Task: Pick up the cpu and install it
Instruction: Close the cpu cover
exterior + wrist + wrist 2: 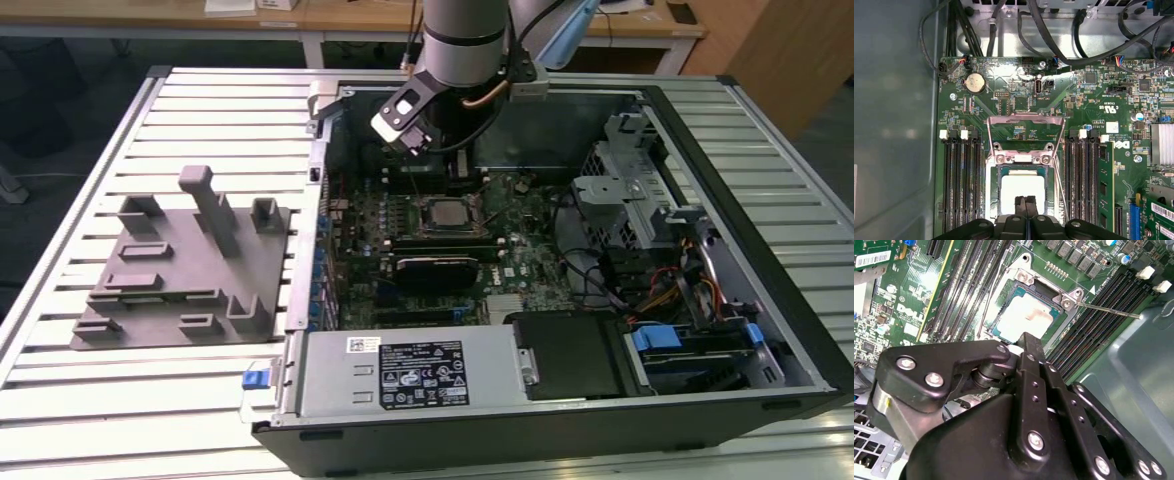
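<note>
The cpu point(1023, 192) lies flat in its socket on the green motherboard point(1004, 95), pale silver top up; it also shows in the second wrist view point(1026, 315) and the exterior view point(445, 212). The socket's metal retention frame point(1024, 122) stands swung open, its thin lever point(1104, 309) off to one side. My gripper point(1025, 202) hangs right over the cpu's near edge with its two black fingers pressed together and nothing between them. In the second wrist view the fingertips point(1029, 339) sit at the chip's rim; whether they touch it I cannot tell.
The open computer case point(747, 330) holds memory slots point(959, 185) on both sides of the socket, black cables point(1004, 25), a drive cage point(641, 200) and a power supply point(400, 375). Grey fixture blocks point(187, 260) stand on the slatted table at the exterior view's left.
</note>
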Tool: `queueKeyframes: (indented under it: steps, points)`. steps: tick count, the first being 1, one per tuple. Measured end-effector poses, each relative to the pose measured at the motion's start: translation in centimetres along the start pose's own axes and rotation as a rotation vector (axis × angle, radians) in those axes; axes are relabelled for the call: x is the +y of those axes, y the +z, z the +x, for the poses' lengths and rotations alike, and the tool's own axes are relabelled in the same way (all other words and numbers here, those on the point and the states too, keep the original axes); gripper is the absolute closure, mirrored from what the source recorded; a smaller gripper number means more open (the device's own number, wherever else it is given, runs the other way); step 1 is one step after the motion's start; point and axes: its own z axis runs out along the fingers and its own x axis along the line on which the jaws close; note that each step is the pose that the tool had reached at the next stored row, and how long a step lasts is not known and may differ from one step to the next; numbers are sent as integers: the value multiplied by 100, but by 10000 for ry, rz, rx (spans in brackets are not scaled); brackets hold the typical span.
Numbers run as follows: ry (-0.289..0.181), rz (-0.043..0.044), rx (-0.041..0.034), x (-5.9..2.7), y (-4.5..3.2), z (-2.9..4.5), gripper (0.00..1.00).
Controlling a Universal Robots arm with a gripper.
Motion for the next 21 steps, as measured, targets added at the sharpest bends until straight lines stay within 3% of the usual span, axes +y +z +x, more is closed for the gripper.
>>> queueKeyframes:
  steps: [5,21]
  points:
    - [0,0,-1,1,-29,0,89]
    - [0,-1,-1,16,-298,2,89]
